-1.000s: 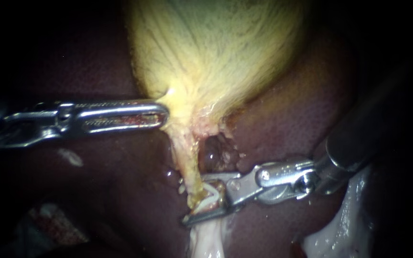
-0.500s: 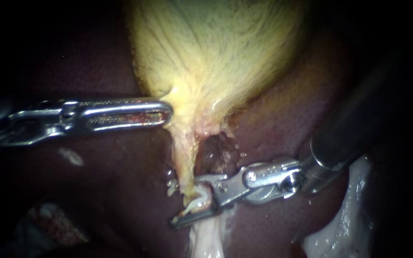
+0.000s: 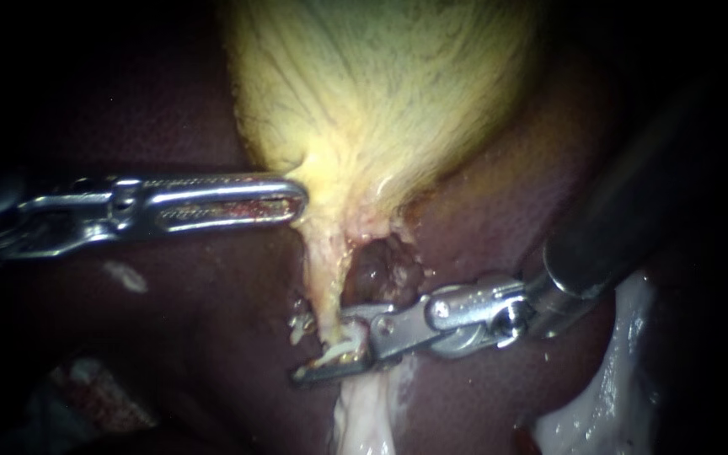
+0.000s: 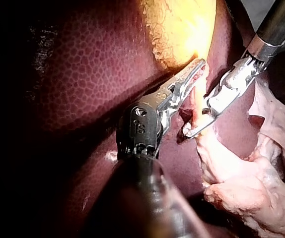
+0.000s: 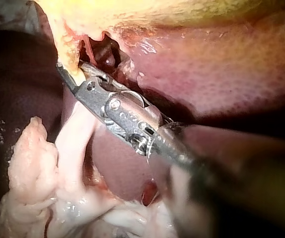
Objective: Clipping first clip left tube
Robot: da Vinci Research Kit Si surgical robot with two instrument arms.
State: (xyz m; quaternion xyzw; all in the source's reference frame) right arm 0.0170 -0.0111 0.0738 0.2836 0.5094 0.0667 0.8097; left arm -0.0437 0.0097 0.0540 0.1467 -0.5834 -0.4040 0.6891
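Note:
The yellow gallbladder [image 3: 381, 93] narrows downward into the pale left tube [image 3: 323, 278], which has a dark opening beside it. From the right, my right instrument [image 3: 330, 358] reaches across this tube. Its jaws are still partly open around the tube with a white clip [image 3: 343, 347] between them. My left instrument [image 3: 284, 202] comes in from the left, shut on the gallbladder's neck. In the left wrist view my left instrument [image 4: 194, 72] holds the yellow edge, and my right instrument [image 4: 194, 130] reaches around the tube [image 4: 198, 101] just ahead of it. In the right wrist view my right instrument [image 5: 73, 74] has its jaws apart on either side of the tube.
Dark red liver [image 3: 195, 320] lies all around the tube and under both instruments. Loose pale tissue [image 3: 364, 417] hangs below the clip, with more of it [image 3: 608, 379] at the lower right. My right instrument's dark shaft [image 3: 617, 227] crosses the right side.
My right instrument's jaws slid a little left across the tube and began to close on the white clip. My left instrument kept its hold and edged slightly right.

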